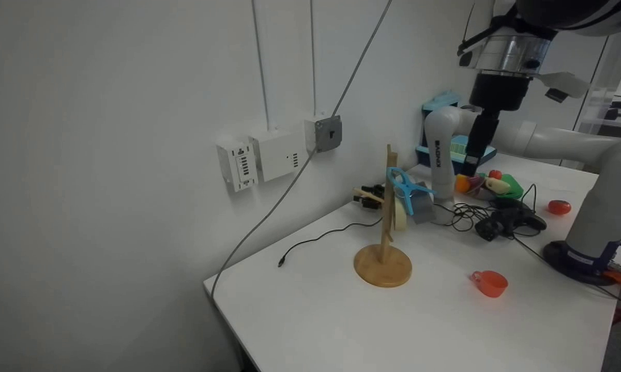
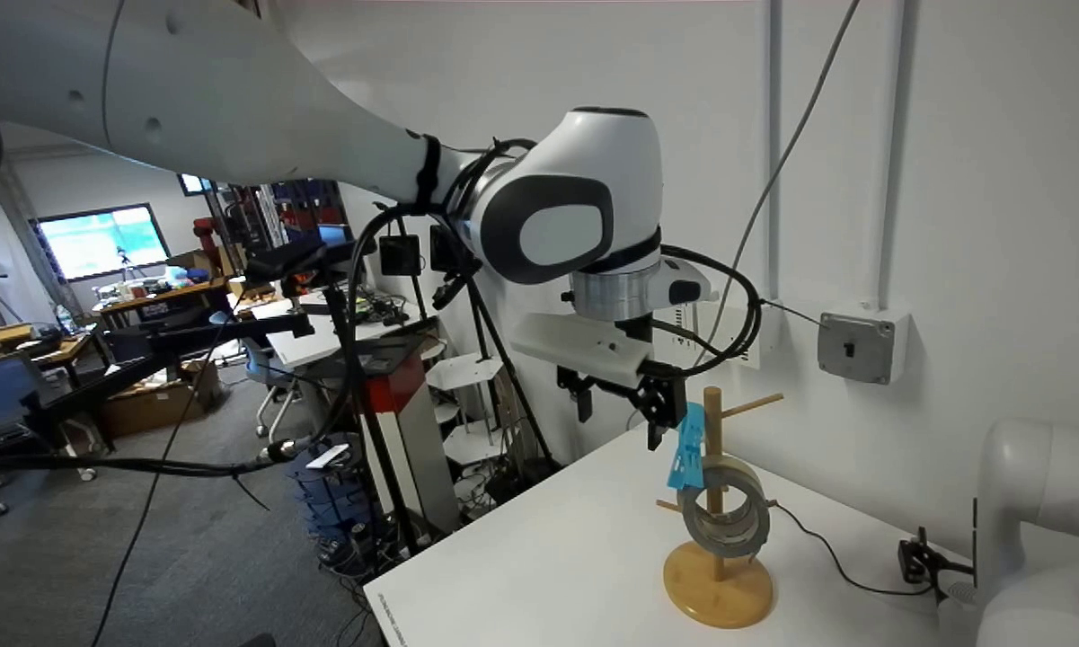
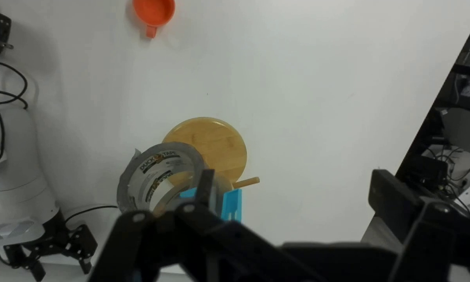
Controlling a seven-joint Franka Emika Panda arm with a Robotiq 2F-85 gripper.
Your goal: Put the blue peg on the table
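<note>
Evidently, Robotiq gripper [image 2: 620, 429]: jaws apart, empty (reaching stage, I judge).
Light-blue clothes peg [image 2: 687, 449]: on the wooden stand [image 2: 719, 593], nine o'clock of its stem [image 2: 713, 422] in an exterior view.
White table [image 2: 557, 539]: later; next, straddle peg, pinch.

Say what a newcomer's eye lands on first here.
Probably the big white arm looming across the upper left in an exterior view, its end effector open above the white table. Then the bright blue peg up on the wooden stand, near a grey tape roll. The orange-red cup, apart from the stand on the table, pops too.
</note>
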